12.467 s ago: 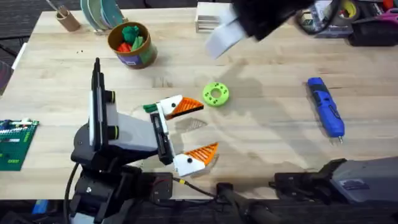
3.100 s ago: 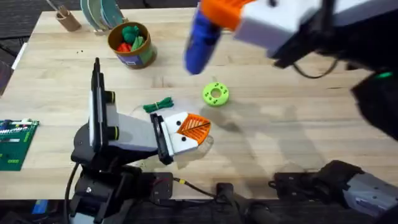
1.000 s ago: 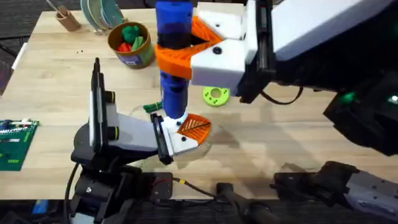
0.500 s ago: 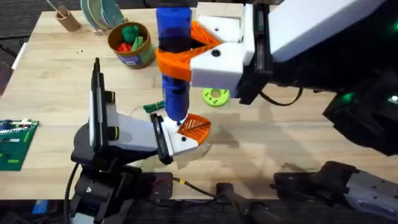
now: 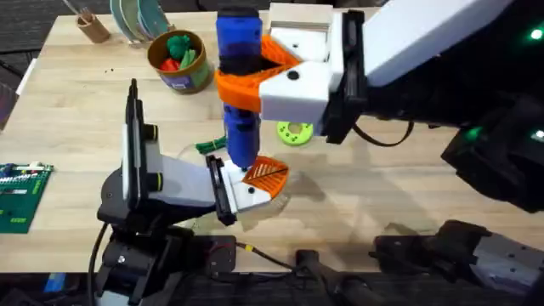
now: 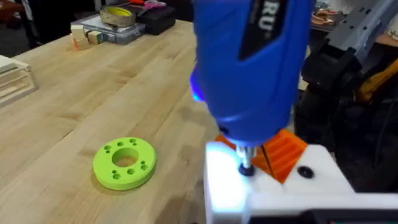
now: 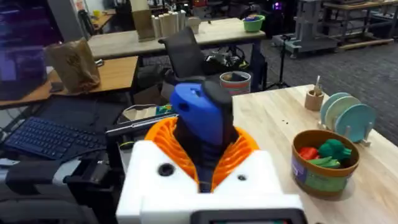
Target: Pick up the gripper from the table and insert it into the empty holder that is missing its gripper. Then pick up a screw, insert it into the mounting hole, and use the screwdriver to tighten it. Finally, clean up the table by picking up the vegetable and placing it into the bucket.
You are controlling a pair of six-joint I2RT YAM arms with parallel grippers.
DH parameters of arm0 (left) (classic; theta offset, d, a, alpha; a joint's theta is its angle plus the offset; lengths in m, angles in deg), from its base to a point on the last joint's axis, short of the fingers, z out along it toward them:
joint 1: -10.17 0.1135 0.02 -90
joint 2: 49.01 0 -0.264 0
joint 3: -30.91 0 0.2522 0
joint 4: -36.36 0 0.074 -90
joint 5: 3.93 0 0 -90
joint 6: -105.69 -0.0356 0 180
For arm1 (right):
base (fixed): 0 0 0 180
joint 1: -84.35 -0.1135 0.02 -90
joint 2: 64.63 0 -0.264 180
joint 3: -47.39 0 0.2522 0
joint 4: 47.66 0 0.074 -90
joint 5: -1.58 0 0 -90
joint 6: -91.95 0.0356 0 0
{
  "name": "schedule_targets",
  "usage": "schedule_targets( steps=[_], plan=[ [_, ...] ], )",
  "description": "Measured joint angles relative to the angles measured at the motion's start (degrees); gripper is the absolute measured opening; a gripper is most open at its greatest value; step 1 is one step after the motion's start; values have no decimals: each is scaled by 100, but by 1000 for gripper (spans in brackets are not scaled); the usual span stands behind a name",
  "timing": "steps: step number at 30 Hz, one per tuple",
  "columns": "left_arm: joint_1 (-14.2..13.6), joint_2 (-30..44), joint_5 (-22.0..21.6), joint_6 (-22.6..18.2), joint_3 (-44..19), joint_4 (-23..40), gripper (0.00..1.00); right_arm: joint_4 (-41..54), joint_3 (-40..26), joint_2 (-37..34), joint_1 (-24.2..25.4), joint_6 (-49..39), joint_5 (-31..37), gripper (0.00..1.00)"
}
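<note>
Right claw (image 5: 246, 81) is clamped on the screwdriver (image 5: 238, 93), orange ribbed pads (image 7: 239, 149) pressed on both sides of the blue body, tool held roughly upright over the middle of the surface (image 5: 382, 170). The metal bit (image 6: 245, 163) is set down onto the white holder (image 5: 246, 194); in the left wrist view the tip meets the top face of the white block just beside the gripper (image 6: 283, 149), the orange ribbed wedge seated in it. Left claw (image 5: 255, 183) is seen low at centre front, white finger blocks drawn close together around the orange wedges; whether anything else is pinched cannot be told. The vegetable (image 5: 212, 144) is lying flat on the surface, just behind the left claw and close to the screwdriver's lower body, partly hidden by it. The green ring disc (image 5: 295, 131) is lying flat just right of the screwdriver, apart from it. The bucket (image 5: 178, 59) is at the rear left, near the far edge, with green and red toys inside. Open bare wood is seen to the right of centre and along the left side up to the left edge. A green circuit board (image 5: 21, 195) overhangs the left edge. A brown cup (image 5: 92, 25) and stacked plates (image 5: 140, 17) sit at the rear left corner.
</note>
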Motion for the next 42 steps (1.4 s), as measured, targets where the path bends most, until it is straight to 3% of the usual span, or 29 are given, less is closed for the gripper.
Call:
schedule_targets(
  steps=[11,19,24,29,35,42],
  plan=[
    [0,0,46,11,0,7,16,54,0,2,2,-44,36,73],
    [0,0,46,2,0,4,16,-900,2,32,67,-86,12,69],
    [0,0,46,2,0,4,16,-1051,2,443,486,-105,-6,67],
    [0,0,46,2,0,4,16,-387,2,524,965,-525,97,66],
    [0,-2,46,2,0,4,16,1054,2,93,1587,-2365,1550,65],
    [0,0,46,2,0,2,16,1265,2,-1101,2112,-4808,3467,63]
  ],
)
